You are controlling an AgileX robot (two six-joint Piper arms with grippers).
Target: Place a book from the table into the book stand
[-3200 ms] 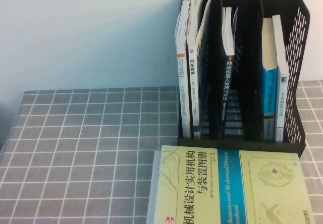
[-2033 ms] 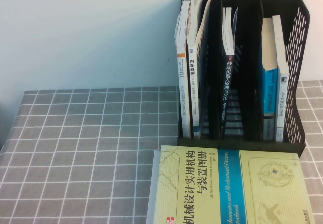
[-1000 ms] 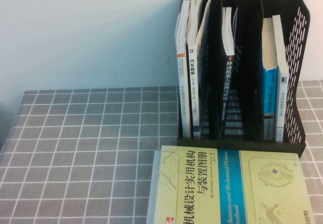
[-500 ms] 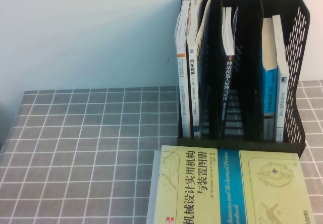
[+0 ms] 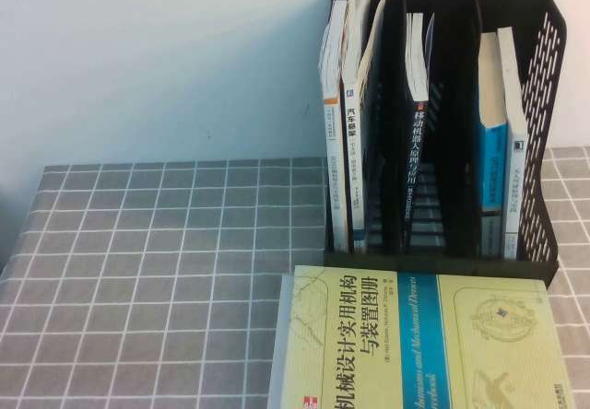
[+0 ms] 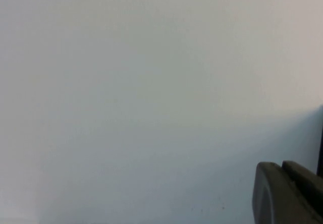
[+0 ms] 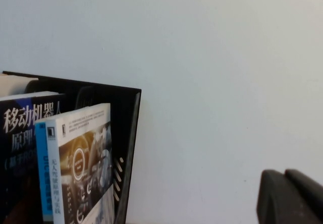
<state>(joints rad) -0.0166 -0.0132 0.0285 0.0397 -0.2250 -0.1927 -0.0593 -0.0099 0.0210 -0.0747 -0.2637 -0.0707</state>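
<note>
- Nearest in the high view: the book (image 5: pixel 419 344), flat on the bench (image 5: pixel 147 271), pale yellow-green cover up, blue band across it, black title characters running sideways; near edge cut off by the frame.
- Just behind the book: the book stand (image 5: pixel 544 133), black, upright, three compartments, perforated side wall on the right; far edge of the book very near the stand's foot, contact impossible to tell.
- Left compartment: a few white-spined books (image 5: pixel 346 123), leaning slightly.
- Middle compartment: one dark-spined book (image 5: pixel 418 142) with white characters, room left beside it.
- Right compartment: a blue-spined book (image 5: pixel 490 142) and a white-spined book (image 5: pixel 513 142), side by side.
- Behind everything: a plain pale wall (image 5: pixel 157 59).
- Neither arm visible in the high view.
- Left gripper (image 6: pixel 290 193): only a dark tip at the corner of the left wrist view, facing bare wall; apart or together cannot be told.
- Right gripper (image 7: pixel 292 199): only a dark tip at the corner of the right wrist view, with the stand's side wall and its books in sight beyond; apart or together cannot be told.
</note>
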